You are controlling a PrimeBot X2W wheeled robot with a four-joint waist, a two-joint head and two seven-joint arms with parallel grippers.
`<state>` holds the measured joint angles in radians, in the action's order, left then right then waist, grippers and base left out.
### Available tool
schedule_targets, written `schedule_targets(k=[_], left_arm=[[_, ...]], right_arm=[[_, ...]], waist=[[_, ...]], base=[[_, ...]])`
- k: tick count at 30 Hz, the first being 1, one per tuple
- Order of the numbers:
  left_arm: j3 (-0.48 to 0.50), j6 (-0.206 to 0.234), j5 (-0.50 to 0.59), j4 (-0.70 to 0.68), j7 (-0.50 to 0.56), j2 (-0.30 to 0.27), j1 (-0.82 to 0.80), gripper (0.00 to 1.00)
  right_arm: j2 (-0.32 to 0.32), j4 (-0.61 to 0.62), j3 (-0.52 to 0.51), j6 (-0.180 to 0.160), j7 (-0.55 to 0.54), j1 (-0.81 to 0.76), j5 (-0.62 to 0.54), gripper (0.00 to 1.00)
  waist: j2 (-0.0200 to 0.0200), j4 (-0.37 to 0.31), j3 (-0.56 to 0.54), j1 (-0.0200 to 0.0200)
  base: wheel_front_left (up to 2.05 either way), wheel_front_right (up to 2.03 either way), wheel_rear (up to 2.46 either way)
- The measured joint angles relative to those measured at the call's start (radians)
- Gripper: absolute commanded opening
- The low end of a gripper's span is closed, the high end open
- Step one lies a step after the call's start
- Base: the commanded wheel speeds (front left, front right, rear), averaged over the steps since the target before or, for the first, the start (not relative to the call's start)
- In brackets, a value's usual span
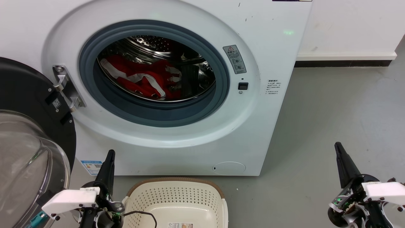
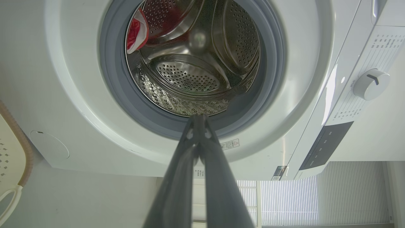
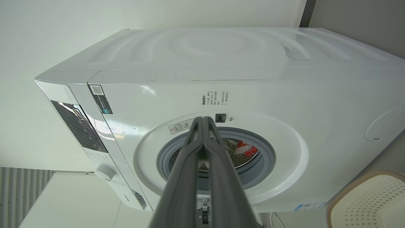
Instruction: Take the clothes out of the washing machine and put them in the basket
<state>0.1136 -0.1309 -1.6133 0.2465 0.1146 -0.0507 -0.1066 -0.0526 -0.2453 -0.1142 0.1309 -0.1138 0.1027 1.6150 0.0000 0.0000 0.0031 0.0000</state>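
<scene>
Inside the washing machine (image 1: 269, 38) lie the clothes (image 1: 142, 77); left end effector (image 1: 110, 156) and right end effector (image 1: 340, 152), both clenched empty, should unclench before reaching.

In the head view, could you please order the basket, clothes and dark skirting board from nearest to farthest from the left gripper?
1. basket: just right of the left gripper.
2. clothes: ahead, inside the drum.
3. skirting board: far right, at the wall.

Bright, even light; washing machine (image 1: 190, 152) interior seemingly dim.
</scene>
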Motion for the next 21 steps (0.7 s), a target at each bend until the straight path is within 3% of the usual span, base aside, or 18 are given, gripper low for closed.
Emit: schedule_targets(k=[21], left_arm=[[0.0, 0.0, 0.0, 0.0, 0.0, 0.0, 0.0, 0.0]], right_arm=[[0.0, 0.0, 0.0, 0.0, 0.0, 0.0, 0.0, 0.0]], waist=[[0.0, 0.0, 0.0, 0.0]], base=[[0.0, 0.0, 0.0]])
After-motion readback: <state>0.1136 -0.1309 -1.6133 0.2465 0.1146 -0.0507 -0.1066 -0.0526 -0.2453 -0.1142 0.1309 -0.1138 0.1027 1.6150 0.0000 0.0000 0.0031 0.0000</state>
